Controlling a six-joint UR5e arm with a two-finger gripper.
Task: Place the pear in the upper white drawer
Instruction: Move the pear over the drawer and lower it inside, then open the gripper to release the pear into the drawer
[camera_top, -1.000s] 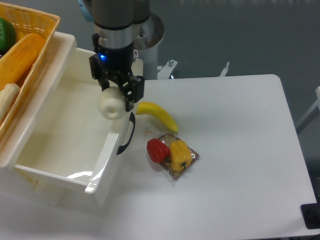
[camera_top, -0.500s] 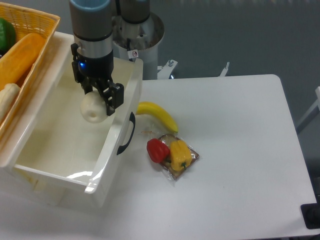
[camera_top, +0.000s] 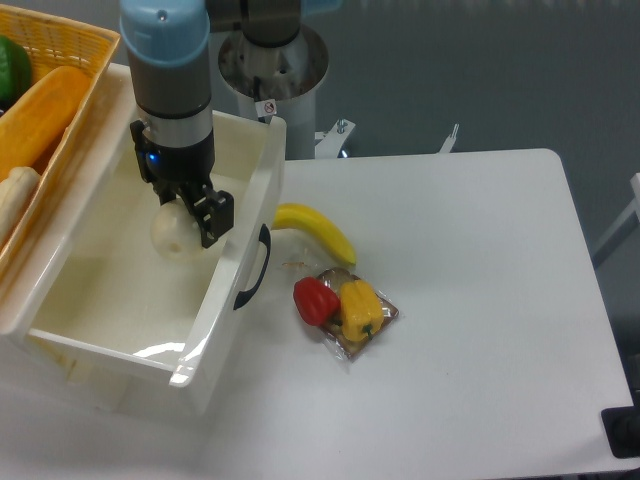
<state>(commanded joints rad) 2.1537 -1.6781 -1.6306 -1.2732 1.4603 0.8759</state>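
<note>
The pear (camera_top: 175, 235), pale cream and roundish, hangs inside the open upper white drawer (camera_top: 225, 310), low between its tall walls. My gripper (camera_top: 185, 222) is shut on the pear from above, with dark fingers (camera_top: 215, 212) at its right side. Whether the pear touches the drawer floor cannot be told. The drawer's dark curved handle (camera_top: 255, 268) faces the table.
A yellow banana (camera_top: 318, 231) lies just right of the drawer front, and a pack of red and yellow peppers (camera_top: 345, 305) lies below it. A woven orange basket (camera_top: 60, 70) with produce sits over the drawer's left side. The arm's base column (camera_top: 275, 75) stands behind.
The gripper carried the pear left from over the drawer's front wall and lowered it into the drawer.
</note>
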